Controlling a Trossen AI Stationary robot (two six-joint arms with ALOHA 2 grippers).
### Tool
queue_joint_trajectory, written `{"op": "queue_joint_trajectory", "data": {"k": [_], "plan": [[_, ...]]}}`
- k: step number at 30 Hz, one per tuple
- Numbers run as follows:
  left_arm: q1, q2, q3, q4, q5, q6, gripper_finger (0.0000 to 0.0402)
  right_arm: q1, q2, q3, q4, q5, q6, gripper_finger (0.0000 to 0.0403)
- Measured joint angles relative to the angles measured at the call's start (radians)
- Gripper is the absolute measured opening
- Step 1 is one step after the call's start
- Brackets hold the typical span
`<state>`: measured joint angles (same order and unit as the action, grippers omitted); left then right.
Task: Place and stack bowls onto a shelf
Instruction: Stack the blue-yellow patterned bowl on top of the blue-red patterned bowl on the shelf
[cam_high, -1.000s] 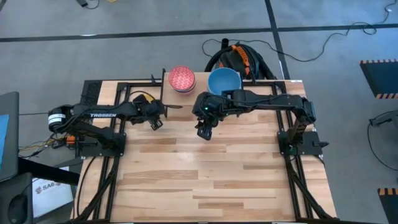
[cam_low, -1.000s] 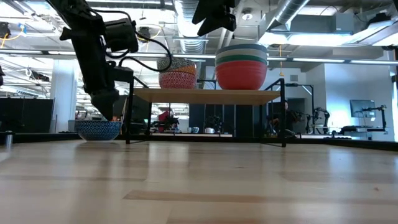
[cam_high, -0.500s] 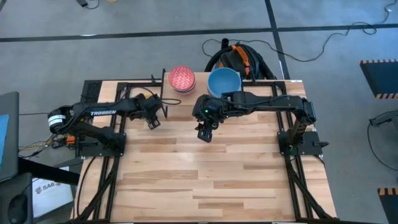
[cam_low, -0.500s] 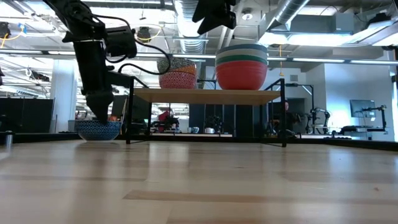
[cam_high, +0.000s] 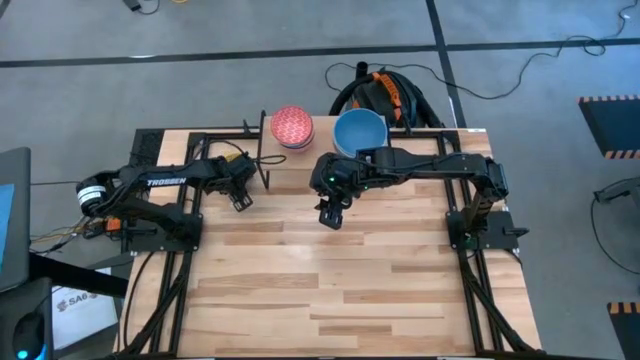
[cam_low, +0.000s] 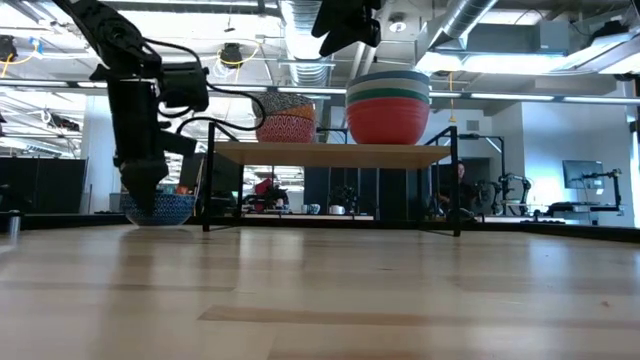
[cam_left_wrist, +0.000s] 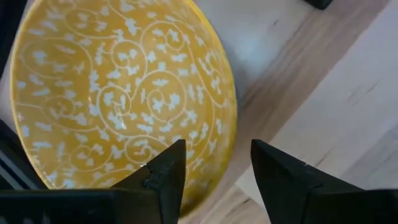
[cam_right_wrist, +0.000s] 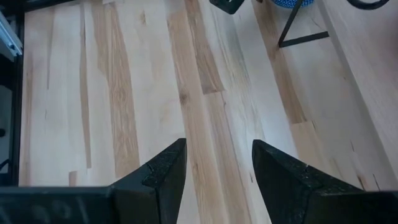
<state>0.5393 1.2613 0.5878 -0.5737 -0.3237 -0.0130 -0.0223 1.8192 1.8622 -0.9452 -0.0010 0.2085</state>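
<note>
A bowl, blue-white patterned outside (cam_low: 160, 209) and yellow inside (cam_left_wrist: 118, 93), stands on the table just left of the shelf (cam_low: 335, 153). In the high view my left arm hides most of it (cam_high: 232, 158). My left gripper (cam_left_wrist: 214, 165) is open and points down at the bowl's rim; it also shows in the low view (cam_low: 140, 192). The shelf holds a red patterned stack (cam_low: 285, 120) and a taller stack with a red bowl lowest (cam_low: 388, 105). My right gripper (cam_high: 331, 214) is open and empty, high above the table in front of the shelf. My left gripper stands open over the bowl's rim (cam_left_wrist: 214, 186) from above, pointing down, one finger (cam_left_wrist: 165, 171) over the yellow inside and the other (cam_left_wrist: 277, 171) outside. I cannot tell whether either finger touches the bowl. The bowl rests upright on the table.
The shelf's black legs (cam_low: 208, 185) stand close beside the bowl on its right. The slatted tabletop (cam_high: 330, 290) stretches toward the near edge. A dark bag (cam_high: 385, 95) lies on the floor behind the table.
My left gripper has gone toward the table's left edge and a little down, across the patterned bowl to its left rim. The bowl has stayed in place.
</note>
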Motion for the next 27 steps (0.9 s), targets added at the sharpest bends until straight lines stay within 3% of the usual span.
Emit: {"op": "queue_joint_trajectory", "data": {"k": [5,13,20,27], "plan": [[0.000,0.000,-0.003,0.005,-0.006,-0.026,0.0130,0.000,0.000,0.000,-0.009,0.000,0.000,0.0207],[-0.018,0.000,0.001,-0.010,0.049,-0.170,0.0012,0.000,0.000,0.000,-0.031,0.000,-0.026,0.0207],[-0.118,-0.001,0.041,-0.124,0.086,-0.413,0.0005,0.000,0.000,0.000,-0.066,-0.001,-0.052,0.0207],[-0.364,0.000,0.091,-0.148,0.081,-0.619,0.0004,0.015,-0.001,-0.044,-0.135,-0.012,-0.062,0.0207]]}}
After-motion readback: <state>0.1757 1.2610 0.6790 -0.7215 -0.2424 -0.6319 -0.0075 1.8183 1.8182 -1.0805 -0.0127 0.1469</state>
